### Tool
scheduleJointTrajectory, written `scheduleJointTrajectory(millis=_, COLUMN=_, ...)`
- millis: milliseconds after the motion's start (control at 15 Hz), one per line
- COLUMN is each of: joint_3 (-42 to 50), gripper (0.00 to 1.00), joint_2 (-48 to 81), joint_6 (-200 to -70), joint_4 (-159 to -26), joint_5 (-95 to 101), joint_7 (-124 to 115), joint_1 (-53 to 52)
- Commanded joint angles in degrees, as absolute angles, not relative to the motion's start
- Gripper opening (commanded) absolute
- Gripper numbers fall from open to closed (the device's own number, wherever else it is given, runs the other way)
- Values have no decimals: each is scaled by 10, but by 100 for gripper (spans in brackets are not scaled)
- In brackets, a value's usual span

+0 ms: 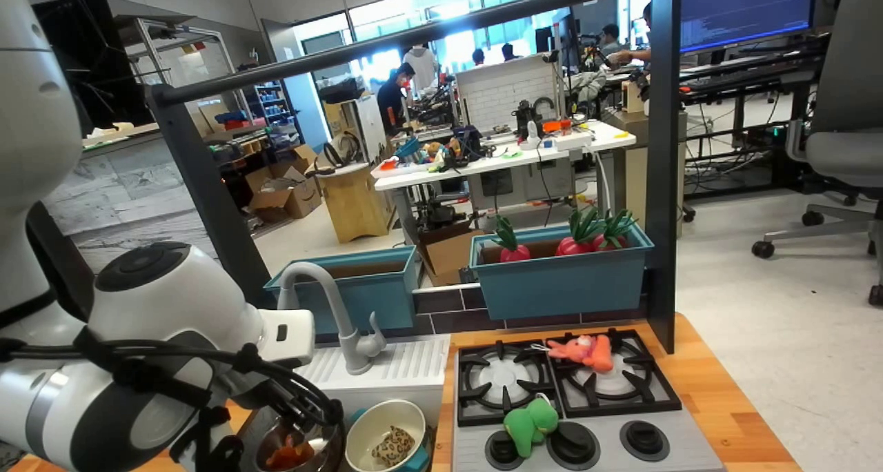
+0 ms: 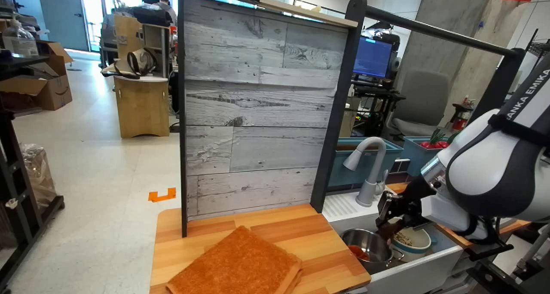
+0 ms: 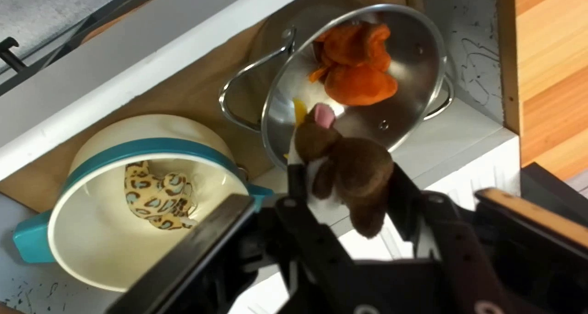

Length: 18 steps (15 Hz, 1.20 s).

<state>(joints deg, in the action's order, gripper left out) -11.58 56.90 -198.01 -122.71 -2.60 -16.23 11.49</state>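
One brown plush (image 3: 363, 167) sits between the jaws of my pincer (image 3: 349, 171), long axis slanting toward the steel pot (image 3: 402, 116); gripped or loose, I can't tell.

Lab: robot arm (image 1: 172, 306) at mock kitchen counter (image 1: 731, 403); cluttered workbench (image 1: 414, 179), monitor (image 1: 745, 10), office chair (image 1: 848, 79) behind.

My arm (image 1: 193, 299): rounded white shells, black round cap (image 1: 141, 265), black cables (image 1: 48, 352) strapped on, white "ANKA EMIKA" lettering (image 2: 529, 95). My gripper (image 3: 347, 171): black, silvery screw heads (image 3: 436, 198).
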Motion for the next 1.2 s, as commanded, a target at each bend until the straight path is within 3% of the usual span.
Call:
scheduleJointTrajectory(millis=0, joint_3=-138, gripper=77, joint_2=542, joint_6=-1970, joint_4=-1249, joint_5=-35, joint_7=-156, joint_1=137)
scheduleJointTrajectory(millis=200, joint_3=-132, gripper=100, joint_2=502, joint_6=-1964, joint_4=-1275, joint_5=-45, joint_7=-160, joint_1=135)
scheduleJointTrajectory(millis=667, joint_3=94, gripper=100, joint_2=325, joint_6=-1882, joint_4=-1338, joint_5=-238, joint_7=-177, joint_1=-12)
scheduleJointTrajectory(millis=733, joint_3=32, gripper=100, joint_2=388, joint_6=-1930, joint_4=-1308, joint_5=-198, joint_7=-173, joint_1=34)
scheduleJointTrajectory(millis=1000, joint_3=59, gripper=100, joint_2=359, joint_6=-1863, joint_4=-1328, joint_5=-183, joint_7=-147, joint_1=17)
scheduleJointTrajectory(millis=1133, joint_3=-26, gripper=100, joint_2=329, joint_6=-1818, joint_4=-1340, joint_5=-143, joint_7=-120, joint_1=104)
